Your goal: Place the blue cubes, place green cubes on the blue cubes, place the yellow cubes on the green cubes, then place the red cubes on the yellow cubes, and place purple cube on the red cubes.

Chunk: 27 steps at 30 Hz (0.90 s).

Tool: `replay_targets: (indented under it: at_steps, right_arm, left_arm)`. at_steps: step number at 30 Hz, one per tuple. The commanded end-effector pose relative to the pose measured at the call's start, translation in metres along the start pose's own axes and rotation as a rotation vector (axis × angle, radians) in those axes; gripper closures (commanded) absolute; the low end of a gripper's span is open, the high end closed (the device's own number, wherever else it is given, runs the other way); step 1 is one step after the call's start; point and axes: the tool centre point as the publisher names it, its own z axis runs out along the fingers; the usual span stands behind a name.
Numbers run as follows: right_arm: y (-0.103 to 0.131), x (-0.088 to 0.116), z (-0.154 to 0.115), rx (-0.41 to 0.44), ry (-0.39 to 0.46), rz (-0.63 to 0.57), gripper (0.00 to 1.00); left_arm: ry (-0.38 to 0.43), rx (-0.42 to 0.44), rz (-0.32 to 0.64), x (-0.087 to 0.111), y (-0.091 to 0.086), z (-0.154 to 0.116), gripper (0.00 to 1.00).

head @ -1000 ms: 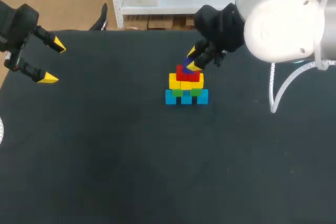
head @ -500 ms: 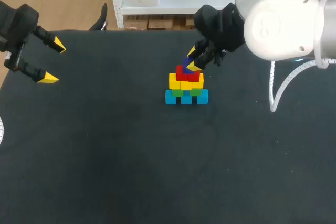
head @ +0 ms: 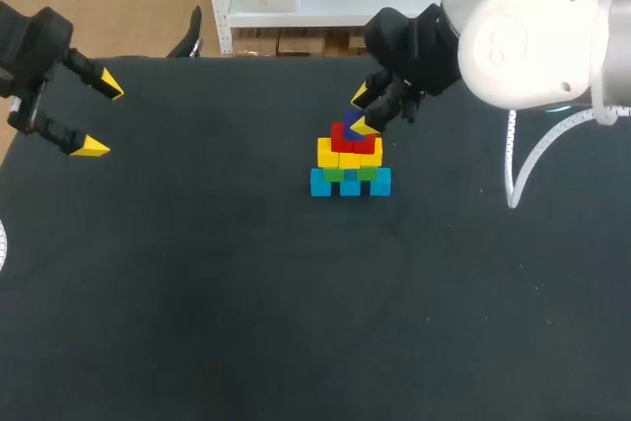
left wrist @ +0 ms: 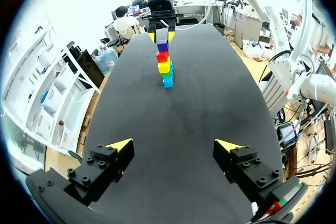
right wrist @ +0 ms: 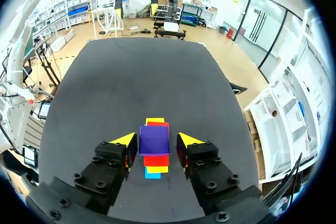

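**Purple cube atop stack, right fingers apart**

Mid-table on black tabletop (head: 296,322): five-tier stack (head: 349,157). Bottom up: blue cubes (head: 321,182) three in a row, then green cubes (head: 335,174), yellow cubes (head: 340,155), red cubes (head: 347,138), w/ purple cube (right wrist: 154,140) at very top, resting on the red.

Directly over stack: right gripper (head: 363,110), on arm from the right side. Fingers spread either side of purple cube, slim gap each side in own wrist view, so not clamped on it. Seen from left wrist view: yellow tips set wider than cube, about level w/ its top edge.

Well apart, over table's far-left edge: left gripper (left wrist: 173,144), fingers wide apart, nothing btwn them. Stack straight ahead of it, far off.
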Motion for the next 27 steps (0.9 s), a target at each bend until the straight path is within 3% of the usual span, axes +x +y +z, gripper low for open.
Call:
replay_targets:
  at_steps: [1, 24, 25, 27]
  right_arm:
    - [-0.0022, 0.0015, 0.0028, -0.005, 0.002, -0.001, 0.52]
    - [-0.0077, -0.0011, 0.0025, -0.025, -0.004, -0.026, 0.51]
    - [-0.0071, -0.0016, 0.0014, -0.027, -0.005, -0.028, 0.49]
    - [-0.0052, -0.0018, -0.0017, -0.033, -0.014, -0.032, 0.18]
  left_arm:
    - [0.001, -0.001, 0.001, 0.0002, 0.0003, 0.0003, 0.0]
    - [0.001, -0.001, 0.001, 0.0002, 0.0003, 0.0003, 0.0]
    - [0.001, -0.001, 0.001, 0.0002, 0.0003, 0.0003, 0.0]
    - [0.001, -0.001, 0.001, 0.0002, 0.0003, 0.0003, 0.0]
